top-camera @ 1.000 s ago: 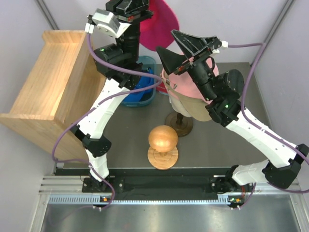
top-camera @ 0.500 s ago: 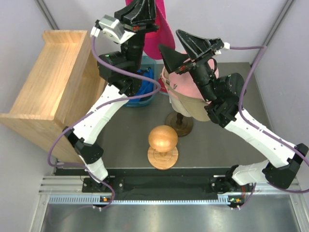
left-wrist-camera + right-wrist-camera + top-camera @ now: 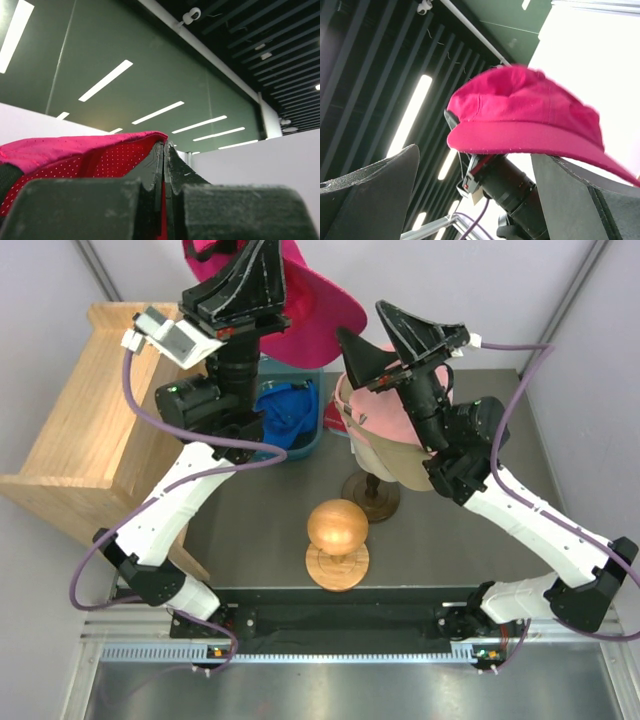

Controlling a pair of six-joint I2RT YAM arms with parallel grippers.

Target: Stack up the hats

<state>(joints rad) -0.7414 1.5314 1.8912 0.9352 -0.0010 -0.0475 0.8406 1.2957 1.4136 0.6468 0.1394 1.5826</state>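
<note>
Left claw (image 3: 164, 150): clamped shut on the crown fabric of the magenta cloth baseball cap (image 3: 312, 308).
Magenta cap: raised high over the far edge of the grey table (image 3: 265, 530), curved brim out to the right.
Right claw (image 3: 400, 340): jaws wide, nothing between them, raised just right of the magenta cap.
Stack: light pink cloth cap (image 3: 400, 425) on the tan cloth cap (image 3: 395, 468), mid-table.
Royal blue cloth cap (image 3: 285, 408): crumpled in the teal bin (image 3: 312, 440), near the far edge.
Round wooden ball (image 3: 337, 525): by the near edge.
</note>
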